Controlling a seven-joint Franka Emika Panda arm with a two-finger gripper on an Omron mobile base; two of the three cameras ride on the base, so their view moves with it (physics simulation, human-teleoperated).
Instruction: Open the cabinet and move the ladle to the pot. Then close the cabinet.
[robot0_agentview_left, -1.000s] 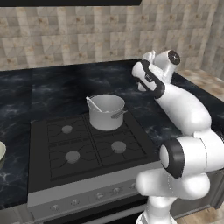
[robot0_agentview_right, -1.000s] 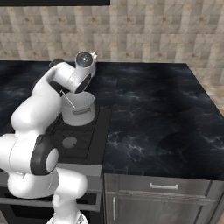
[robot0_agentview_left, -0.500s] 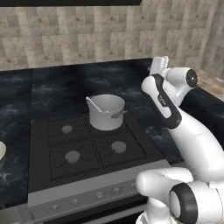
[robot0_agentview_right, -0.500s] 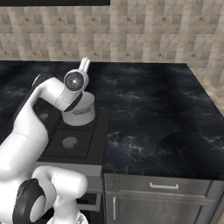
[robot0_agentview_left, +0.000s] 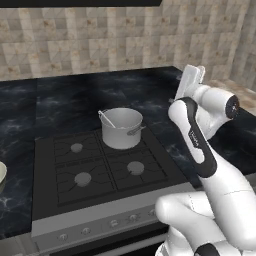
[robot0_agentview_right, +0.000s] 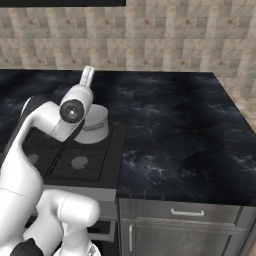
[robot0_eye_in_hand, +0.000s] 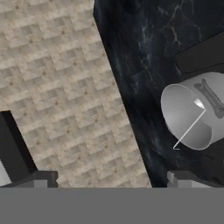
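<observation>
Starting at the near edge of the left base view, the stove (robot0_agentview_left: 100, 180) shows its row of knobs at 6 o'clock and 4 burners behind them, set into the black marble table (robot0_agentview_left: 55, 100). No brand, label or writing can be read on anything here except the brand lettering on the arm's dark band. A cream bowl (robot0_agentview_left: 2, 175) peeks in at 9 o'clock. The pot (robot0_agentview_left: 121, 128) stands on the stove's far right burner, upright, its short side handle facing 4 o'clock. The ladle (robot0_agentview_left: 107, 119) lies inside it, thin handle leaning on the rim toward 10 o'clock. At 2 o'clock from the pot, well apart from it and raised above the table, the hand (robot0_agentview_left: 191, 82) points up at the tiled wall (robot0_agentview_left: 100, 40), fingers spread wide apart and gripping nothing. At 12 o'clock, the dark underside of the cabinet (robot0_agentview_left: 80, 2) runs along the top edge; whether its doors are open I cannot tell.
</observation>
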